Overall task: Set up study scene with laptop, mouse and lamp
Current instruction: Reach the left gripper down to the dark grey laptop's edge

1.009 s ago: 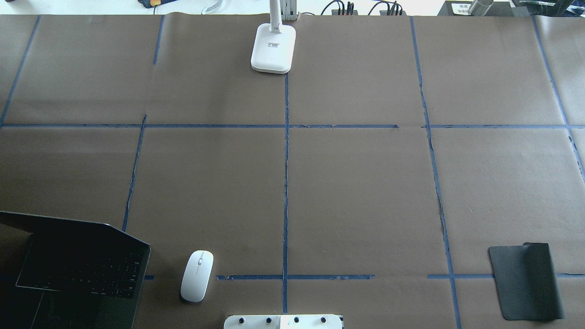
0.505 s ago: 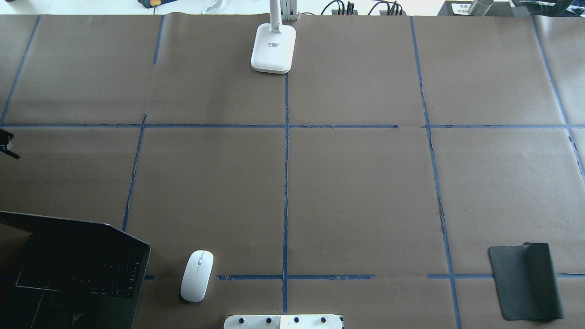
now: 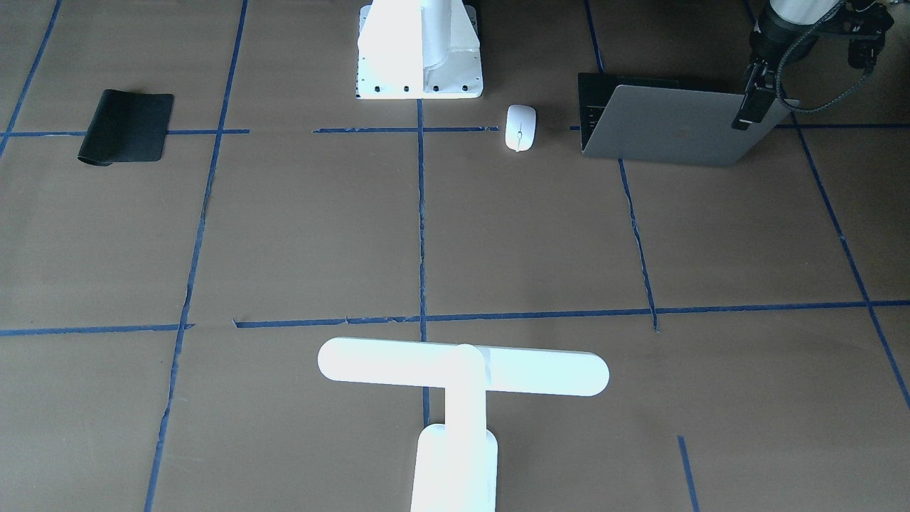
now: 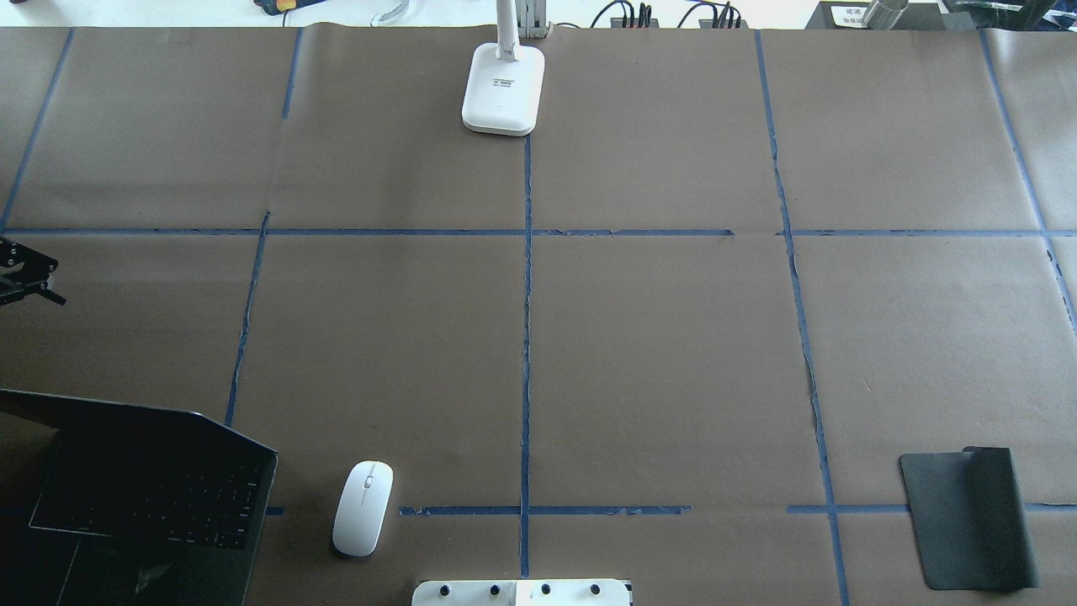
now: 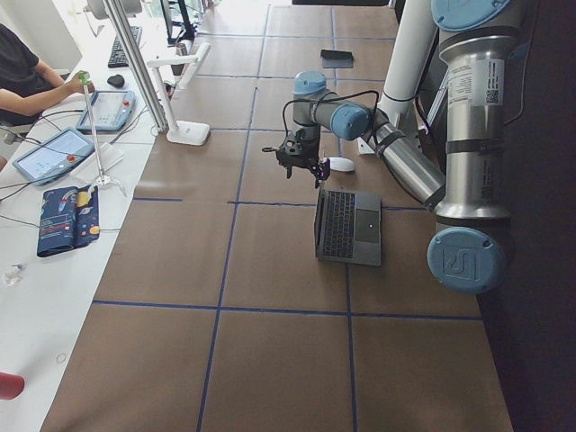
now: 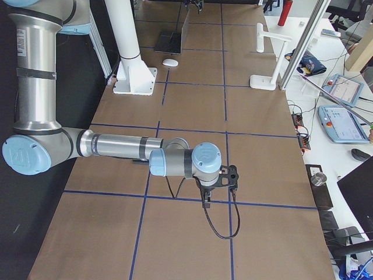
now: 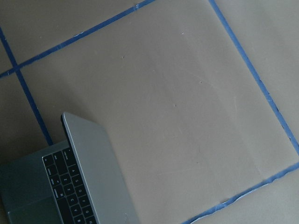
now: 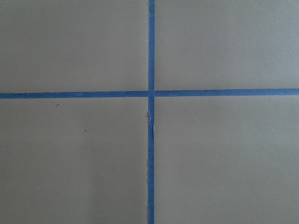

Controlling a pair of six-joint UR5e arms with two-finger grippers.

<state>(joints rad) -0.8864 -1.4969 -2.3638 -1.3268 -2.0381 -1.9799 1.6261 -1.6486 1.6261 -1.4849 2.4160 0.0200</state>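
Left gripper [image 4: 54,283], jaws apart and empty, hovers just beside the raised lid of the open laptop [image 3: 661,131], presumably to reposition it; mouse [image 3: 520,127] lies just past the laptop, lamp [image 3: 462,370] well apart; right gripper [image 6: 224,178] idles far off, its grip state not discernible.

The slim grey laptop [image 3: 668,135] stands half open. The glossy white mouse [image 3: 520,128] lies flat just beside it. The white T-shaped lamp [image 3: 462,371] stands upright, well apart from the laptop.
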